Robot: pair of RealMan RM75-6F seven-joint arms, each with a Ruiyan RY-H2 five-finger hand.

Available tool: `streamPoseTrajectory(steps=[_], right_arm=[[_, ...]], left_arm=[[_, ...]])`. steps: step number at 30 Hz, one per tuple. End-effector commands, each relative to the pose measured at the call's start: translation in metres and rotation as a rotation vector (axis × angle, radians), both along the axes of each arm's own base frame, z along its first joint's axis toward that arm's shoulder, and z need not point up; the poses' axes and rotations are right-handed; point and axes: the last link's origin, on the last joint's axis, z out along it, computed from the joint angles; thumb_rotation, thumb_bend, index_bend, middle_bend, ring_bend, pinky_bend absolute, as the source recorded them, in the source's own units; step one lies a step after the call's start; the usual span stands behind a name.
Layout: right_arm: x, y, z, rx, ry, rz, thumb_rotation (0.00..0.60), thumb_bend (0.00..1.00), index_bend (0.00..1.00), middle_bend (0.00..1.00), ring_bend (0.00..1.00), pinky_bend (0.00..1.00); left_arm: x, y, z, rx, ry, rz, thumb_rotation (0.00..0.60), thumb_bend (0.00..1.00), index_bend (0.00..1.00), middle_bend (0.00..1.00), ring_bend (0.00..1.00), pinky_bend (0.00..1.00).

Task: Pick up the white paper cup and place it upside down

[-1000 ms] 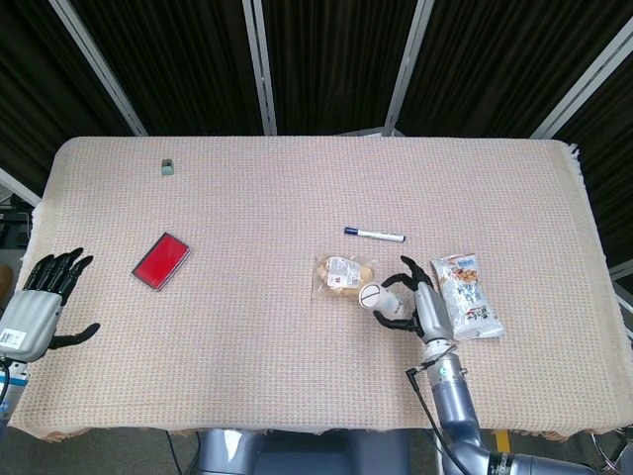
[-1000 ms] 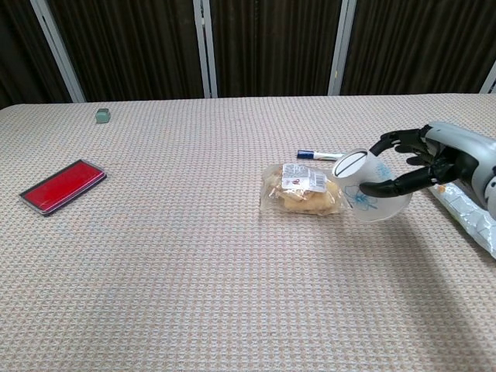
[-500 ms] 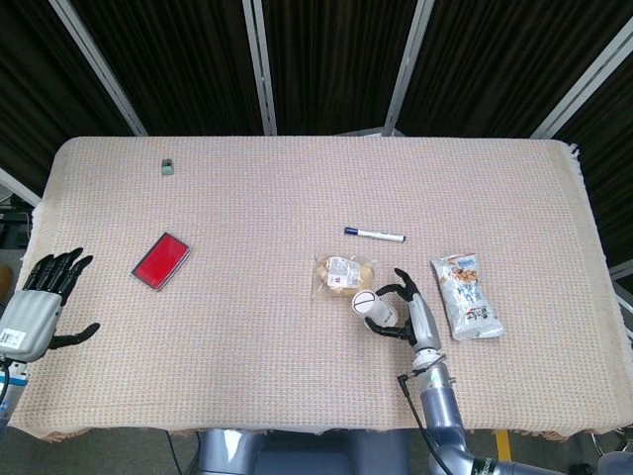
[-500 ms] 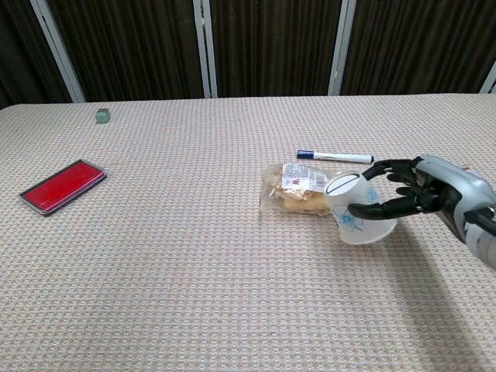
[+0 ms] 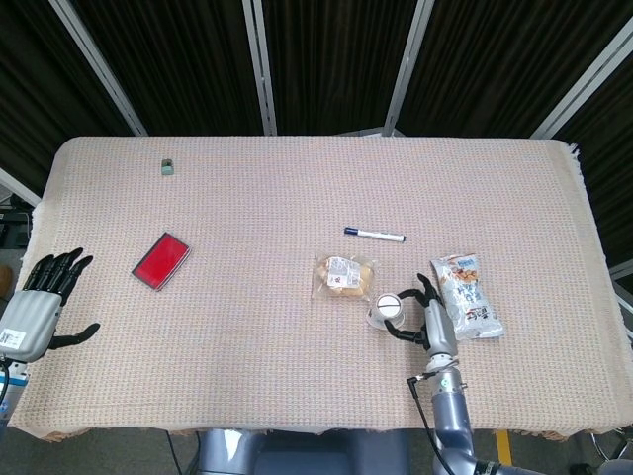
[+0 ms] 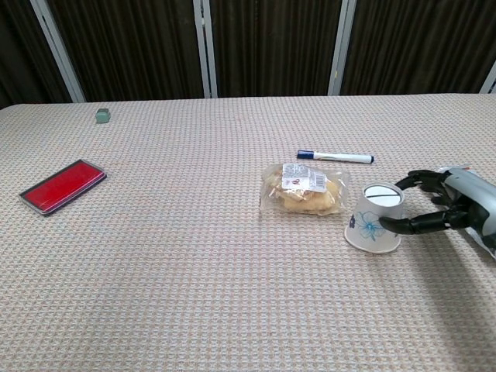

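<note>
Since a second ago we have swung the white paper cup from a tilt in the air down onto the table, and it now stands mouth-down with its flat base up. Our right hand lies at the cup's 3 o'clock in the chest view, its dark fingers curved round the cup's side. We cannot tell from either view whether they press the wall or have just let go, so we read the hand as loosely cupped round it rather than clamped.

From the head view the cup sits just at 4 o'clock of the clear snack packet, near but apart from it. The printed snack bag lies at the hand's 1 o'clock, and the marker pen is farther off at 12. A red flat case and a small grey-green block are well away toward 9 and 10 o'clock. Our left hand hangs off the table's left edge, fingers spread, holding nothing.

We judge the cup light, thin-walled and easy to crush or tip. A gentle hold round the mid-wall suits it, and the fingers should part slowly so it is not dragged over.
</note>
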Motion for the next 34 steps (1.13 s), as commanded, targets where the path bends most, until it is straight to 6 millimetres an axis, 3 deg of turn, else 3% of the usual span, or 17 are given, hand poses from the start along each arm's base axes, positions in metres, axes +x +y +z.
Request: streamPoseTrajectory(steps=[1, 7, 12, 16, 19, 20, 22, 25, 29, 34], right_arm=[[-0.004, 0.004, 0.003, -0.007, 0.024, 0.002, 0.6, 0.14, 0.27, 0.0, 0.0, 0.0], [-0.006, 0.009, 0.016, -0.044, 0.057, 0.04, 0.6, 0.14, 0.13, 0.0, 0.0, 0.0], [-0.001, 0.006, 0.043, -0.139, 0.094, 0.115, 0.6, 0.14, 0.11, 0.0, 0.0, 0.0], [-0.002, -0.005, 0.073, -0.197, 0.195, 0.164, 0.6, 0.1, 0.11, 0.0, 0.0, 0.0], [-0.014, -0.019, 0.107, -0.223, 0.371, 0.198, 0.6, 0.04, 0.1, 0.0, 0.0, 0.0], [-0.024, -0.023, 0.127, -0.228, 0.484, 0.206, 0.6, 0.03, 0.09, 0.0, 0.0, 0.0], [-0.035, -0.023, 0.153, -0.211, 0.582, 0.207, 0.6, 0.01, 0.07, 0.0, 0.0, 0.0], [-0.051, -0.017, 0.175, -0.197, 0.658, 0.199, 0.6, 0.0, 0.05, 0.0, 0.0, 0.0], [-0.071, -0.005, 0.187, -0.188, 0.768, 0.206, 0.6, 0.0, 0.01, 0.0, 0.0, 0.0], [-0.077, 0.001, 0.188, -0.211, 0.836, 0.231, 0.6, 0.0, 0.0, 0.0, 0.0, 0.0]], left_arm=[[0.0, 0.0, 0.0, 0.0, 0.0, 0.0, 0.6, 0.13, 0.0, 0.0, 0.0, 0.0], [0.0, 0.0, 0.0, -0.001, -0.001, 0.0, 0.6, 0.13, 0.0, 0.0, 0.0, 0.0], [0.0, 0.0, 0.0, -0.001, -0.001, 0.0, 0.6, 0.13, 0.0, 0.0, 0.0, 0.0], [0.0, 0.0, 0.0, 0.001, -0.001, 0.0, 0.6, 0.13, 0.0, 0.0, 0.0, 0.0], [0.0, -0.001, 0.0, 0.001, -0.003, 0.001, 0.6, 0.13, 0.0, 0.0, 0.0, 0.0], [0.0, -0.001, 0.0, 0.001, -0.001, 0.001, 0.6, 0.13, 0.0, 0.0, 0.0, 0.0], [0.0, 0.0, 0.0, 0.001, -0.002, 0.001, 0.6, 0.13, 0.0, 0.0, 0.0, 0.0], [0.0, 0.0, 0.0, 0.003, 0.001, 0.002, 0.6, 0.13, 0.0, 0.0, 0.0, 0.0], [-0.001, -0.001, 0.0, 0.006, 0.001, 0.005, 0.6, 0.13, 0.0, 0.0, 0.0, 0.0], [-0.001, -0.002, 0.0, 0.007, -0.002, 0.005, 0.6, 0.13, 0.0, 0.0, 0.0, 0.0]])
